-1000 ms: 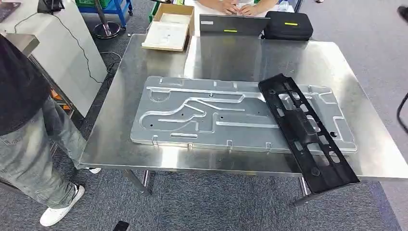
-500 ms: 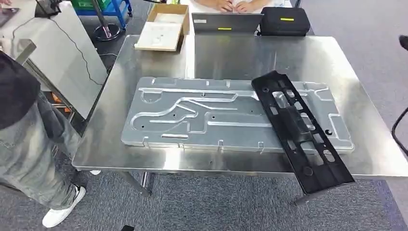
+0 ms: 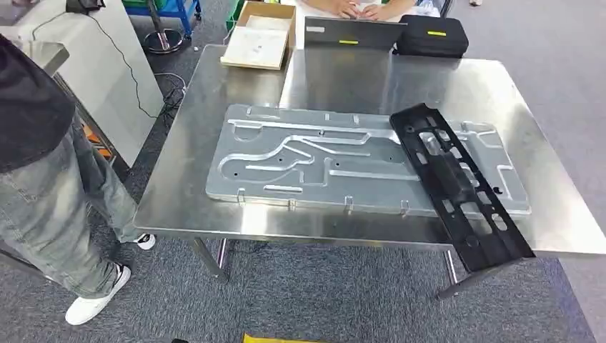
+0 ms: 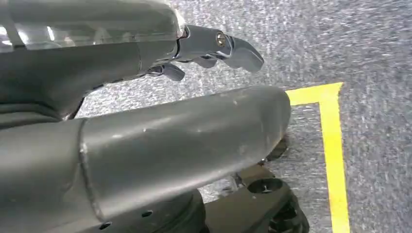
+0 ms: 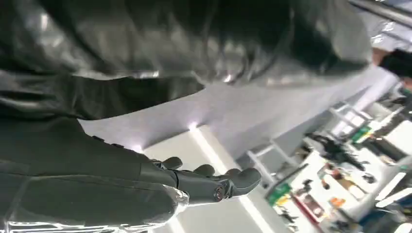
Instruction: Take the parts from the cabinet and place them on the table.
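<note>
Before me: flat stamped aluminium plate (image 3: 343, 161) on the steel table (image 3: 214, 93).
Across its right end: long black slotted plastic frame (image 3: 457, 182), overhanging my table edge.

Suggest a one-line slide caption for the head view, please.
Black slotted bracket lies diagonally across aluminium plate on steel table.
</note>
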`<action>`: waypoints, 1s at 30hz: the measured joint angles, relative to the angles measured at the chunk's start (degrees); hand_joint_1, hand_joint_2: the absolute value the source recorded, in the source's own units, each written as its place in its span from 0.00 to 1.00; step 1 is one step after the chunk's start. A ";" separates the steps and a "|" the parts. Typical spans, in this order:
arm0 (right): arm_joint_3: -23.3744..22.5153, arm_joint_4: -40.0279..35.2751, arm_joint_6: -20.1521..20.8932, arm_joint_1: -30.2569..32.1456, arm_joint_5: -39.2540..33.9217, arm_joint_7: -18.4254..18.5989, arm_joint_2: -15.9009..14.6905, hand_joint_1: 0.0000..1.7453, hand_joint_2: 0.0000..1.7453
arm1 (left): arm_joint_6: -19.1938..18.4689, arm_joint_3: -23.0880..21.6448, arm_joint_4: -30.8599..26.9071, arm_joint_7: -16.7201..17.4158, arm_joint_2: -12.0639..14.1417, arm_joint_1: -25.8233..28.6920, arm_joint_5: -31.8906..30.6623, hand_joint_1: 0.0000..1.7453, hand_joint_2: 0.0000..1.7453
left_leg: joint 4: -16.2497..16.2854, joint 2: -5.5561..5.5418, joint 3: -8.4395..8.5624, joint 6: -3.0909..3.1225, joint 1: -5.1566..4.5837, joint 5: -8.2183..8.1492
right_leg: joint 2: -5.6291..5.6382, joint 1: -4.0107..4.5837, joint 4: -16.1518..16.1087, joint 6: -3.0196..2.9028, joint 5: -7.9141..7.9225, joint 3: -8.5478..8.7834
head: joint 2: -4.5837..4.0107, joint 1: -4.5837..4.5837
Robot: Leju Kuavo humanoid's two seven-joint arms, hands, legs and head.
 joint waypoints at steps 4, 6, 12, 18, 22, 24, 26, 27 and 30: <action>-1.88 0.11 -0.02 1.25 0.17 0.22 -0.22 0.00 0.00 | -0.07 0.24 0.00 -0.04 0.00 -0.06 0.02 0.00 0.00 | 0.80 0.05 -2.77 -0.20 -0.37 1.72 | 0.04 0.16 -11.59 -0.86 6.05 9.95 | 0.00 0.00; -3.03 0.02 -0.13 2.44 0.09 0.31 -0.76 0.00 0.00 | -0.22 0.26 0.00 -0.33 -0.04 -0.21 0.07 0.00 0.00 | 1.05 -0.11 -3.09 -0.70 -0.54 2.56 | -0.09 0.90 -17.94 -1.56 4.15 13.93 | 0.00 -0.19; -8.07 0.96 -1.55 9.23 -1.86 -2.38 0.09 0.00 0.00 | -0.37 0.37 0.00 -0.98 -0.02 0.22 0.00 0.00 0.00 | 3.98 -0.56 -4.97 -2.81 -0.12 -1.74 | -0.70 0.60 -18.65 -3.95 7.66 11.36 | 0.00 0.00; -13.92 2.62 -5.34 18.63 -2.25 -4.55 3.98 0.00 0.00 | -0.39 0.39 0.00 -1.38 -0.02 0.39 -0.07 0.00 0.00 | 15.91 -0.50 -3.01 -3.64 0.60 -5.27 | -0.67 0.44 -18.08 -3.62 11.88 5.33 | 0.00 -0.04; -17.23 4.26 -9.71 24.16 -2.56 -7.16 8.95 0.00 0.00 | -0.29 0.41 0.00 -1.60 -0.02 0.08 -0.09 0.00 0.00 | -1.13 -0.84 9.29 -2.66 0.17 -7.08 | -0.70 0.44 -17.36 -2.50 13.71 3.64 | 0.00 0.09; -19.22 5.00 -12.71 26.00 -2.62 -8.39 11.99 0.00 0.00 | -0.20 0.57 0.00 -1.73 -0.02 0.20 -0.11 0.00 0.00 | -1.16 -0.73 8.62 -2.06 -0.04 -6.52 | -0.59 0.45 -18.22 -1.69 15.00 4.02 | 0.00 0.00; -21.30 6.07 -14.92 28.78 -3.02 -9.66 15.78 0.00 1.00 | -0.09 0.68 0.02 -1.81 -0.13 0.24 -0.11 0.00 0.00 | -2.39 -0.49 7.86 -0.84 0.42 -4.33 | -0.42 0.30 -18.60 -1.15 15.18 3.75 | 0.00 0.06; -22.22 6.42 -15.80 29.75 -3.17 -10.23 16.85 0.00 1.00 | -0.04 0.70 0.02 -1.79 -0.13 0.19 -0.09 0.00 0.00 | -2.67 -0.18 6.94 -0.34 0.45 -3.53 | -0.27 0.30 -17.31 -1.09 11.88 3.01 | -0.02 0.09; -24.13 7.50 -17.40 31.54 -3.37 -10.75 20.83 0.00 1.00 | 0.04 0.74 0.02 -1.86 -0.13 0.32 -0.04 0.00 0.00 | -2.53 0.24 4.20 -0.07 0.03 -1.19 | 0.01 0.18 -5.37 -0.55 1.53 0.46 | 0.00 0.28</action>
